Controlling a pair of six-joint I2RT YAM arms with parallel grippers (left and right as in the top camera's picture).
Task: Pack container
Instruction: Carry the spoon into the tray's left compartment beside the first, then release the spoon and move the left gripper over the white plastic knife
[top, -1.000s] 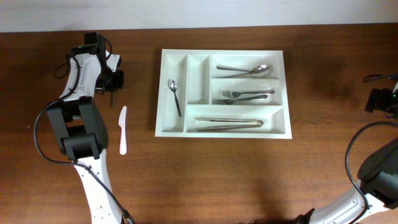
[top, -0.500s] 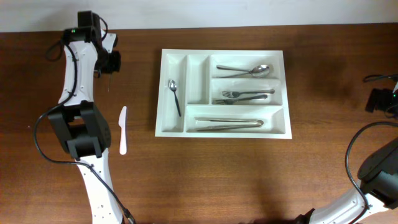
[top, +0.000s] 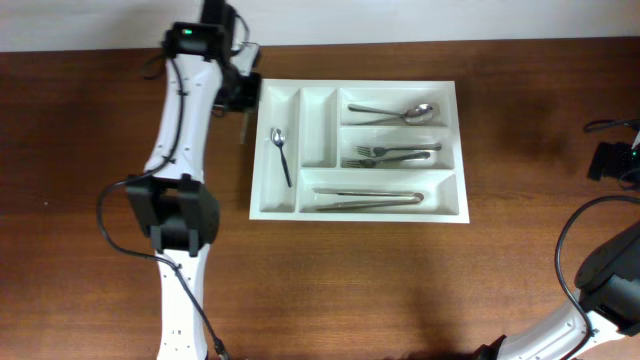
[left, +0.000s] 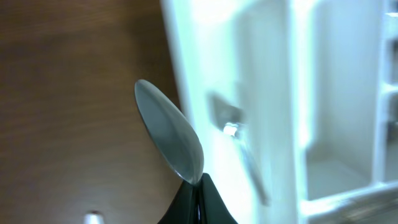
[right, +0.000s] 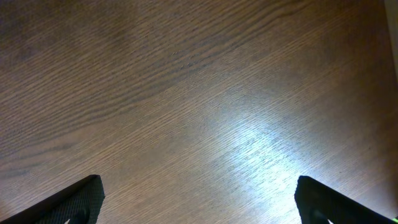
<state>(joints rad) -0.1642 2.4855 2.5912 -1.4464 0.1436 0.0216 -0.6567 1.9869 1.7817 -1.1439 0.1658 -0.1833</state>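
Overhead view: the tray is seen mid-frame, with cutlery in 4 of 5 compartments. A spoon is pinched by the left gripper beside the tray's upper-left edge, not yet placed. The right gripper is held spread and empty.

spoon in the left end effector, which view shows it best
Left wrist: the spoon is close up, pinched in the left end effector. Overhead shows a thin sliver beside the container. Right wrist shows only table.
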